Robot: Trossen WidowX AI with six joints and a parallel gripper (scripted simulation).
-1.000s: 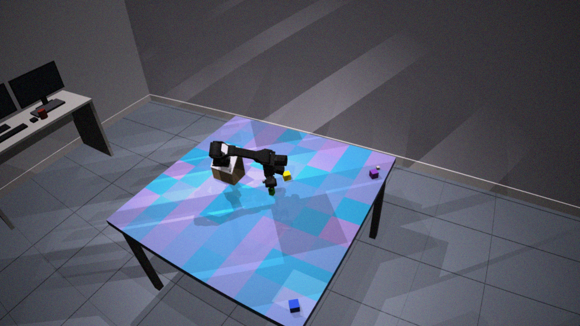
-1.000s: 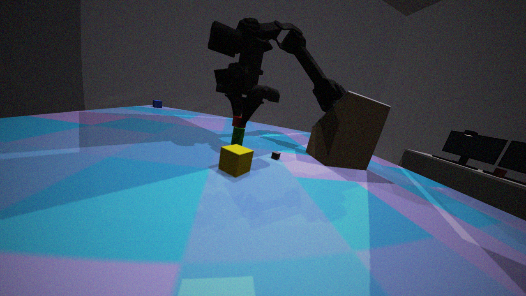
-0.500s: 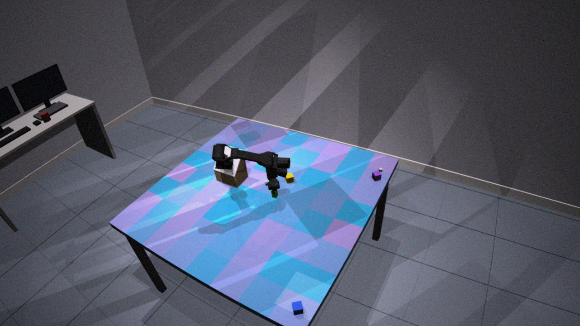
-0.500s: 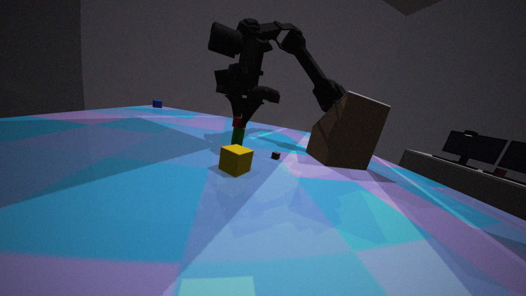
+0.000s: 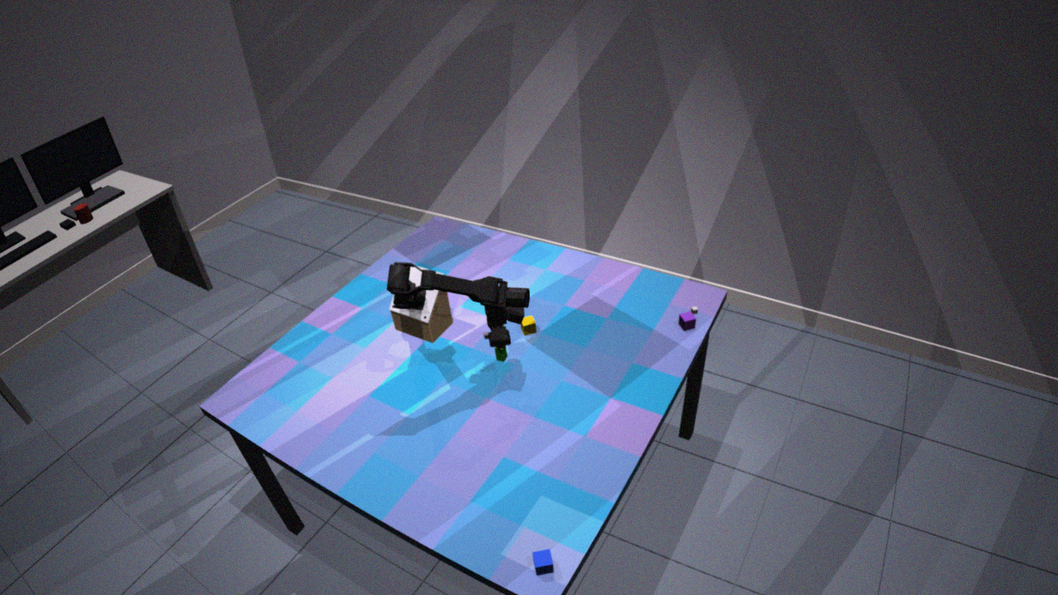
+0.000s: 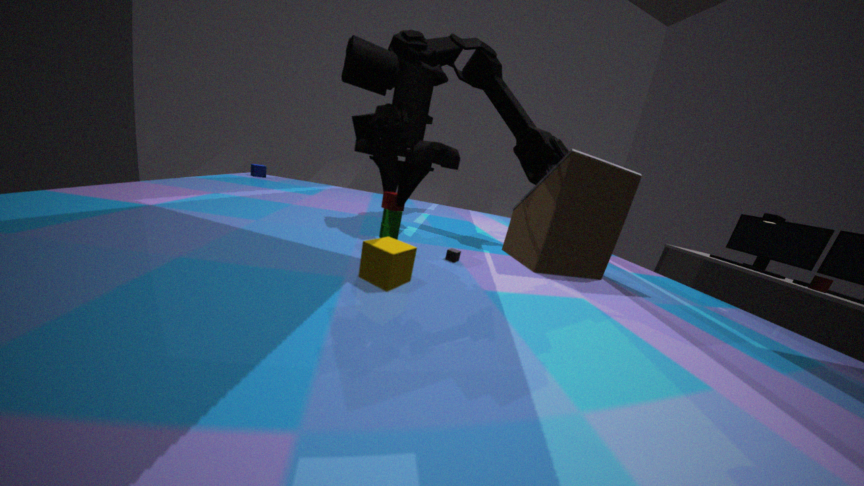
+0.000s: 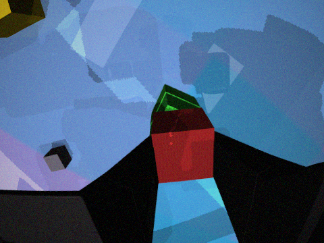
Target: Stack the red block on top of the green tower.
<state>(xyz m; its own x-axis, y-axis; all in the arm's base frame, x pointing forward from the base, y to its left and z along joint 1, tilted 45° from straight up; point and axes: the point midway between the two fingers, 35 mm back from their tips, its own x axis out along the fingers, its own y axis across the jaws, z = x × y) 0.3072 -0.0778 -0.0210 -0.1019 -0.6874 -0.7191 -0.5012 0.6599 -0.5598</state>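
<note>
One red block (image 6: 390,200) (image 7: 183,153), clamped at the green tower's top.
My wrist view shows both fingers against it; the top view hides it behind the gripper (image 5: 500,346) (image 6: 395,198) (image 7: 185,158), showing only the green tower (image 5: 501,354) (image 6: 391,224) (image 7: 169,99). The exterior view adds the yellow block (image 5: 528,325) (image 6: 387,263) (image 7: 17,18) in front.

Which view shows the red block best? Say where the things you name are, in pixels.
Wrist: the red block (image 6: 389,200) (image 7: 183,155) looms large between the fingers (image 6: 399,204). Exterior shows it small, partly covered by a finger, atop the green tower (image 5: 501,354) (image 6: 391,225) (image 7: 170,101). Top doesn't show it.
</note>
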